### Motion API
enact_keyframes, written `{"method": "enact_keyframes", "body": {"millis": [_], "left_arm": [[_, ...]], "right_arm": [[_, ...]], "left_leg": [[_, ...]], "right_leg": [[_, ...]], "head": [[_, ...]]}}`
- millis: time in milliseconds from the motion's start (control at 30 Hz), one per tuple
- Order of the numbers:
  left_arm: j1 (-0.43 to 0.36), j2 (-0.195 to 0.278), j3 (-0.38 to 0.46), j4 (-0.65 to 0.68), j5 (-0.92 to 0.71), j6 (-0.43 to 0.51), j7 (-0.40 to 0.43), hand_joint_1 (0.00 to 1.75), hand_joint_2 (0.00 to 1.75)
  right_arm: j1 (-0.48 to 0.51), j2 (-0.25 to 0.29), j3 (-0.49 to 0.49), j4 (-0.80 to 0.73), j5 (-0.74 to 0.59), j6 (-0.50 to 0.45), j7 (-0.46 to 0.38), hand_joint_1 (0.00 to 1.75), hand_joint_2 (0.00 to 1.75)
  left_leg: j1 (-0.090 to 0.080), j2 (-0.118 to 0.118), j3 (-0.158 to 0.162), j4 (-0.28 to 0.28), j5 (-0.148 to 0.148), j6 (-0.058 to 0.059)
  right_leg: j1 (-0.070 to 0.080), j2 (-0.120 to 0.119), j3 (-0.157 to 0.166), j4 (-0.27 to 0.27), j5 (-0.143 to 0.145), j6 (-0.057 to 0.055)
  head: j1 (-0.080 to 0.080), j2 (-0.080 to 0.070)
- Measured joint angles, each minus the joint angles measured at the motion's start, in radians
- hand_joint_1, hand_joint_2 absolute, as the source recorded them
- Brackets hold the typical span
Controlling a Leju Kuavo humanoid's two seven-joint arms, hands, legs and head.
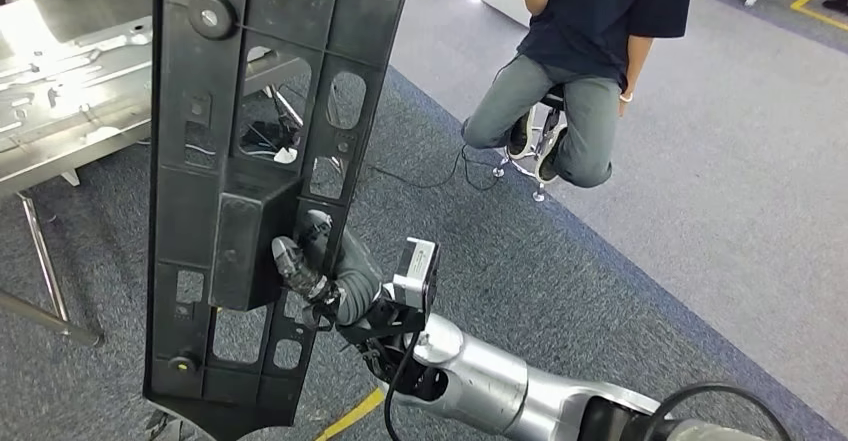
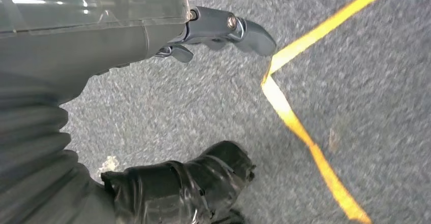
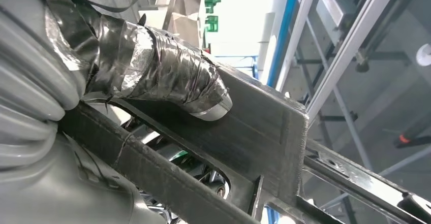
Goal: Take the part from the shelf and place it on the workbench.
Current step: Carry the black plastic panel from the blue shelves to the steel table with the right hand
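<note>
At the far left of the head view, a shiny metal workbench (image 1: 60,91) stands on thin legs over grey carpet (image 1: 560,261). Just right of it, a long black plastic part (image 1: 250,161) with many cut-out openings stands nearly upright in the air, its top tilted slightly to the right, lifted clear of the floor and off the workbench surface. Behind its lower half, the right hand (image 1: 310,261) grasps the part, fingers reaching through an opening beside a raised boxy block, while the silver right arm (image 1: 500,381) comes up from the lower right. Through the right wrist view, a tape-wrapped thumb (image 3: 167,76) presses flat on the part's black surface. Below the part, a strip of yellow floor tape (image 1: 350,416) crosses the carpet. Farther right, a person (image 1: 580,51) in a dark shirt and grey trousers sits on a stool. Seen from the left wrist camera, the left hand (image 2: 203,36) hangs over the carpet holding nothing, its fingers apart.
</note>
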Motion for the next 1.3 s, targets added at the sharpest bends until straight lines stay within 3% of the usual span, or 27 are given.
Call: {"method": "enact_keyframes", "body": {"millis": [100,133,167,233,300,467,500,600,633,667,700,767,800,867,967,1033,1100,1133,1167,1200,1233,1300], "left_arm": [[-0.001,0.002,0.0,0.0,0.0,-0.004,0.003,0.0,1.75],[0.001,0.002,0.0,0.0,0.0,-0.005,0.004,0.0,1.75],[0.002,0.001,0.0,0.0,0.0,-0.005,0.004,0.0,1.75],[0.004,-0.001,0.0,0.0,0.0,-0.006,0.005,0.0,1.75],[0.003,-0.001,0.0,0.0,0.0,-0.006,0.005,0.0,1.75],[0.001,0.002,0.0,0.0,-0.002,-0.008,0.006,0.0,1.75],[0.0,0.002,0.0,0.0,-0.002,-0.009,0.006,0.0,1.75],[0.001,0.001,0.0,0.0,-0.002,-0.014,0.007,0.0,1.75],[0.003,0.002,0.0,0.0,-0.002,-0.015,0.008,0.0,1.75],[0.005,0.003,0.0,0.0,-0.002,-0.016,0.009,0.0,1.75],[0.005,0.004,0.0,0.0,-0.002,-0.016,0.01,0.0,1.75],[0.002,0.006,0.0,0.0,-0.003,-0.016,0.012,0.0,1.75],[-0.001,0.007,0.0,0.0,-0.003,-0.016,0.014,0.0,1.75],[-0.005,0.007,0.0,0.0,-0.003,-0.015,0.016,0.0,1.75],[-0.006,0.006,0.0,0.0,-0.003,-0.012,0.017,0.0,1.75],[-0.008,0.005,0.0,0.0,-0.003,-0.01,0.018,0.0,1.75],[-0.009,0.006,0.0,0.0,-0.003,-0.008,0.018,0.0,1.75],[-0.008,0.006,0.0,0.0,-0.002,-0.007,0.018,0.0,1.75],[-0.007,0.006,0.0,0.0,-0.002,-0.006,0.019,0.0,1.75],[-0.006,0.005,0.0,0.0,-0.002,-0.006,0.019,0.0,1.75],[-0.005,0.005,0.0,0.0,-0.001,-0.006,0.02,0.0,1.75],[-0.006,0.004,0.0,0.0,-0.001,-0.005,0.022,0.0,1.75]], "right_arm": [[0.003,-0.001,0.0,0.003,-0.001,0.004,-0.001,1.75,1.75],[0.005,-0.001,0.0,0.004,-0.001,0.004,-0.001,1.75,1.75],[0.006,-0.002,0.0,0.005,-0.001,0.005,-0.001,1.75,1.75],[0.006,-0.002,0.0,0.006,-0.001,0.006,-0.001,1.75,1.75],[0.006,-0.002,0.0,0.008,-0.001,0.008,-0.002,1.75,1.75],[0.006,-0.002,0.0,0.012,-0.002,0.015,-0.003,1.75,1.75],[0.005,-0.002,0.0,0.012,-0.002,0.017,-0.003,1.75,1.75],[0.002,-0.002,0.0,0.014,0.0,0.021,-0.001,1.75,1.75],[0.002,-0.002,0.0,0.016,0.003,0.02,0.002,1.75,1.75],[0.002,-0.002,0.0,0.018,0.008,0.018,0.006,1.75,1.75],[0.002,-0.002,0.0,0.019,0.014,0.015,0.01,1.75,1.75],[0.0,-0.002,0.0,0.022,0.026,0.008,0.015,1.75,1.75],[-0.001,-0.003,0.0,0.023,0.03,0.005,0.017,1.75,1.75],[-0.003,-0.003,0.0,0.026,0.037,-0.001,0.02,1.75,1.75],[-0.005,-0.003,0.0,0.028,0.039,-0.005,0.023,1.75,1.75],[-0.01,-0.003,0.0,0.029,0.039,-0.004,0.023,1.75,1.75],[-0.012,-0.004,0.0,0.03,0.039,-0.004,0.023,1.75,1.75],[-0.011,-0.005,0.0,0.032,0.039,-0.004,0.023,1.75,1.75],[-0.01,-0.006,0.0,0.033,0.039,-0.004,0.023,1.75,1.75],[-0.01,-0.007,0.0,0.034,0.039,-0.004,0.023,1.75,1.75],[-0.011,-0.007,0.0,0.035,0.039,-0.004,0.023,1.75,1.75],[-0.012,-0.008,0.0,0.036,0.039,-0.004,0.023,1.75,1.75]], "left_leg": [[-0.002,-0.002,0.01,0.003,-0.014,0.008],[-0.002,-0.005,0.014,0.005,-0.02,0.007],[-0.001,-0.007,0.02,0.01,-0.028,0.005],[0.001,-0.012,0.03,0.023,-0.048,-0.002],[0.001,-0.015,0.03,0.036,-0.064,-0.011],[0.001,-0.008,0.017,0.082,-0.082,-0.033],[0.004,-0.003,-0.006,0.125,-0.092,-0.038],[0.01,0.005,-0.116,0.289,-0.142,-0.05],[0.011,0.005,-0.14,0.307,-0.143,-0.05],[0.01,0.006,-0.146,0.289,-0.126,-0.048],[0.009,0.009,-0.135,0.239,-0.089,-0.042],[-0.004,0.042,-0.096,0.106,-0.002,-0.025],[-0.013,0.06,-0.083,0.058,0.023,-0.017],[-0.026,0.07,-0.078,0.032,0.033,-0.005],[-0.02,0.038,-0.056,0.007,0.039,0.004],[-0.012,0.019,-0.041,-0.005,0.04,0.008],[-0.011,-0.001,-0.038,-0.003,0.034,0.012],[-0.011,-0.014,-0.037,0.001,0.03,0.013],[-0.01,-0.026,-0.037,0.006,0.025,0.012],[-0.008,-0.04,-0.036,0.012,0.02,0.01],[-0.005,-0.053,-0.036,0.021,0.014,0.006],[-0.003,-0.075,-0.041,0.039,0.002,-0.004]], "right_leg": [[0.0,0.005,-0.107,0.155,-0.065,0.007],[-0.001,0.006,-0.128,0.166,-0.064,0.01],[-0.002,0.006,-0.131,0.143,-0.042,0.012],[-0.006,0.007,-0.101,0.027,0.045,0.014],[-0.005,0.01,-0.079,-0.059,0.091,0.004],[-0.004,0.011,-0.058,-0.072,0.088,-0.033],[-0.006,0.01,-0.048,-0.074,0.083,-0.037],[-0.004,0.009,-0.025,-0.073,0.063,-0.043],[-0.004,0.009,-0.017,-0.072,0.056,-0.043],[-0.003,0.008,-0.008,-0.071,0.049,-0.043],[-0.002,0.006,0.004,-0.071,0.041,-0.043],[0.001,-0.003,0.024,-0.073,0.027,-0.04],[0.001,-0.009,0.029,-0.077,0.023,-0.037],[0.003,-0.023,0.036,-0.088,0.017,-0.027],[0.008,-0.031,0.044,-0.084,-0.005,-0.009],[0.005,-0.01,0.0,0.004,-0.049,-0.005],[0.004,0.003,-0.083,0.138,-0.094,-0.003],[0.003,0.005,-0.117,0.18,-0.096,-0.002],[0.003,0.006,-0.133,0.185,-0.077,0.0],[0.002,0.008,-0.131,0.153,-0.04,0.002],[-0.001,0.017,-0.111,0.091,0.006,0.004],[-0.008,0.054,-0.067,-0.023,0.06,0.004]], "head": [[0.0,0.0],[0.0,0.0],[0.0,0.0],[0.001,0.0],[0.001,0.0],[0.001,0.0],[0.001,0.0],[0.0,0.0],[0.0,0.0],[0.0,0.0],[0.0,0.0],[0.0,0.0],[0.0,0.0],[0.0,0.0],[0.001,0.0],[0.002,0.0],[0.003,0.0],[0.003,0.0],[0.002,0.0],[0.003,0.0],[0.003,0.0],[0.002,0.0]]}}
